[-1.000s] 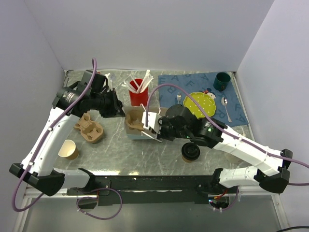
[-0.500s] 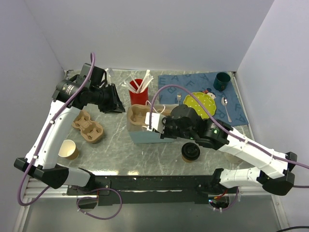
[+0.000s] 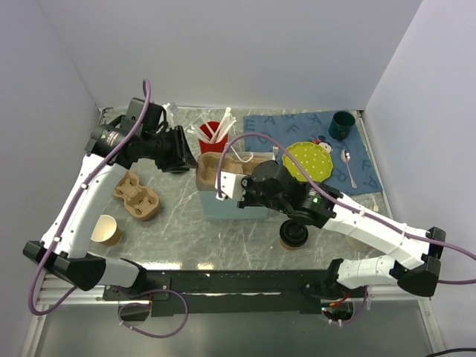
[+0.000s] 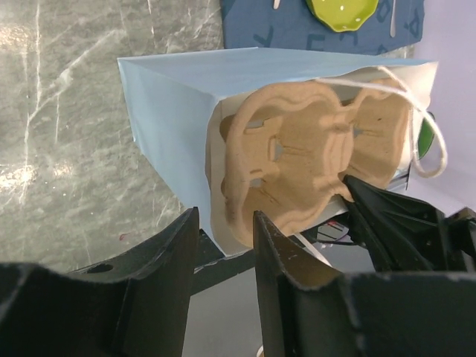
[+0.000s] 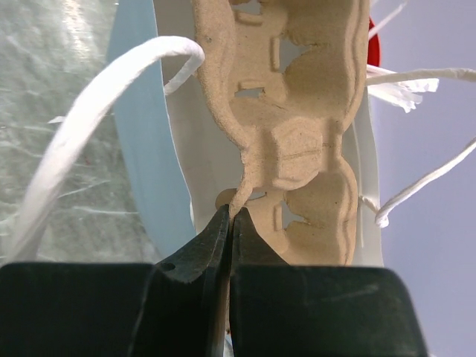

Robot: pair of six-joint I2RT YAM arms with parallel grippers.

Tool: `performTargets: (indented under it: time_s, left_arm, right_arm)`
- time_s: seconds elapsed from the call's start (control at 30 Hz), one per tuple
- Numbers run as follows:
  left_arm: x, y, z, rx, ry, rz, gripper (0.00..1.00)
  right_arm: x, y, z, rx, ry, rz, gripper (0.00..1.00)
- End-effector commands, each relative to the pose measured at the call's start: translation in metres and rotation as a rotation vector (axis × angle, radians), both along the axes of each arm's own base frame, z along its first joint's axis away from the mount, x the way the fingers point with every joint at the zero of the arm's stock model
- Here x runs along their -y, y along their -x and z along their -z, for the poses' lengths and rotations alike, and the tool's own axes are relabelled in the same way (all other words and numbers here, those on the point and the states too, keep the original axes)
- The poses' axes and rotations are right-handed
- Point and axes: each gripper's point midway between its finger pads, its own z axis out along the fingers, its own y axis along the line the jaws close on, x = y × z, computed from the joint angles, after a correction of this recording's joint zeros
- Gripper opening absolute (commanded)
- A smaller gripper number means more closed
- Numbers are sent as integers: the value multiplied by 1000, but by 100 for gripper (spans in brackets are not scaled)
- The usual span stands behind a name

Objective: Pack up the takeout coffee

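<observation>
**Marbled tabletop: carrier entering bag, coffee not yet packed**

Marbled table is enclosed by white walls on the left, far and right sides. A pale blue paper bag stands at centre, and a pulp cup carrier is lodged in its mouth. The right gripper is pressed together on the carrier's thin rim. The left gripper is held spread at the bag's far-left corner, with nothing seen between its fingers. The takeout coffee stands just near of the bag, partly under the right arm.

Judgement: the carrier should be lowered level, with its corners kept off the bag walls. The white string handle should be kept out from under it. The bag's mouth would best be steadied by the left gripper.

Open room is noted to the bag's left, short of a second carrier. The far side is crowded by a red cup of utensils.
</observation>
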Motion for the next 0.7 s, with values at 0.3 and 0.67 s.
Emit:
performTargets:
  time_s: [0.3, 0.67]
  left_arm:
    - [9, -24, 11, 63, 23, 1, 41]
    - [6, -31, 40, 26, -34, -6, 41]
  right_arm:
    - [2, -16, 7, 11, 38, 16, 2]
    - [-1, -14, 8, 11, 39, -27, 17]
